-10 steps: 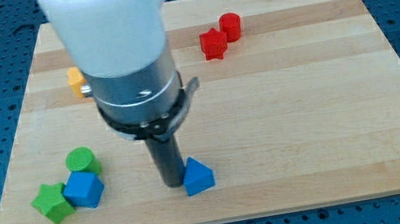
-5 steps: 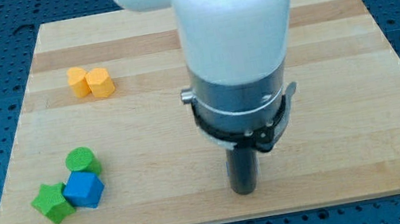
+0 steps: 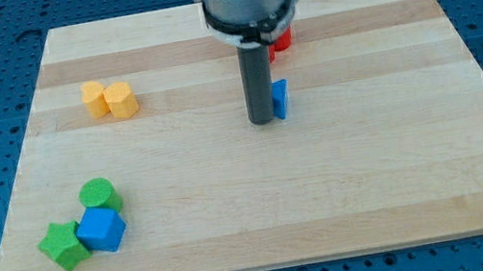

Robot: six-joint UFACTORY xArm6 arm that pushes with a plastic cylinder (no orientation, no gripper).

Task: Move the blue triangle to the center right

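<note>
The blue triangle (image 3: 280, 98) lies near the middle of the wooden board (image 3: 399, 149), slightly toward the view's top. My tip (image 3: 263, 120) rests on the board right against the triangle's left side, and the rod hides part of the block. The arm's body reaches down from the view's top centre.
Red blocks (image 3: 280, 44) sit just above the triangle, mostly hidden behind the arm. Two orange blocks (image 3: 110, 100) lie at upper left. A green cylinder (image 3: 97, 193), a green star (image 3: 63, 245) and a blue cube (image 3: 101, 230) cluster at lower left.
The tip and the blue triangle have moved from the bottom centre of the board up and to the right, to just below the red blocks.
</note>
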